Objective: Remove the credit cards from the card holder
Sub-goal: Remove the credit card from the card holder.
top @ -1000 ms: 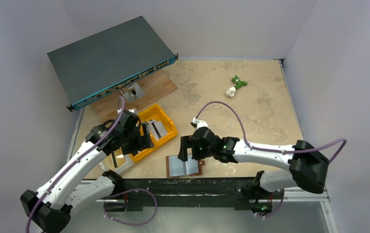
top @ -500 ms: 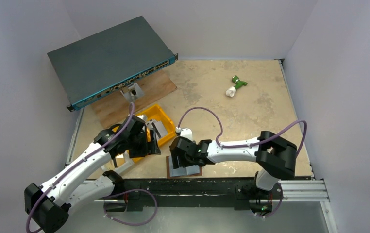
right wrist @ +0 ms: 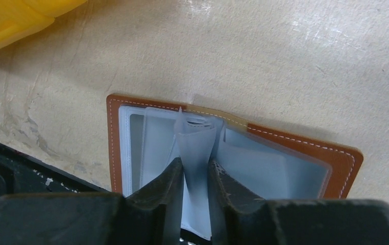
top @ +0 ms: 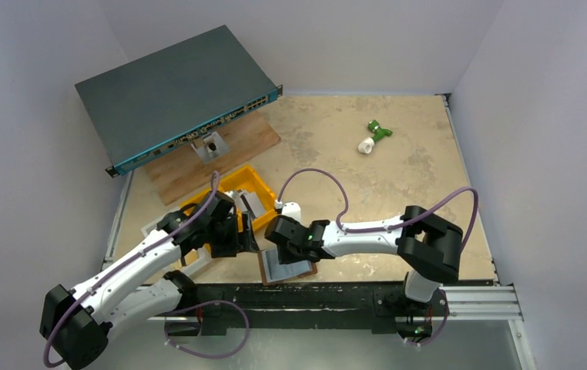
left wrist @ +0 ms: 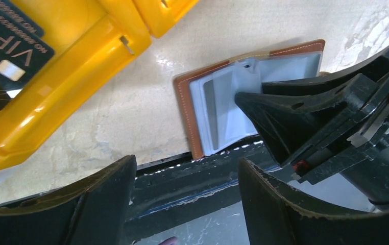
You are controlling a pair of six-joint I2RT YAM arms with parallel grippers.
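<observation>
Step in hand: you are at the grasp, taking hold inside the open card holder [right wrist: 305, 144]; by the look of it no card from these pockets has come free yet.
Right claw [right wrist: 195, 169]: pressed together on a pale leaf [right wrist: 196, 135] that stands up from the middle fold. Whether that leaf is a card or only a plastic sleeve, the pictures do not settle.
Left claw [left wrist: 185, 168]: spread and holding nothing, hanging just beside the holder's left edge, near the yellow bin [left wrist: 80, 66].
Card holder: lies open and flat on the tabletop [right wrist: 284, 61] at its near edge, lining up, close to the bin.
Credit cards [right wrist: 269, 171]: judged to sit in the pale grey-blue pockets either side of the fold.
Bin contents: one dark card marked VIP [left wrist: 14, 46].
Next move: you probably need the left claw down on the brown cover to pin it, then a straight pull with the right along the pocket's opening.
Risk: pull without pinning and the whole holder likely lifts, or slides off the near edge.
</observation>
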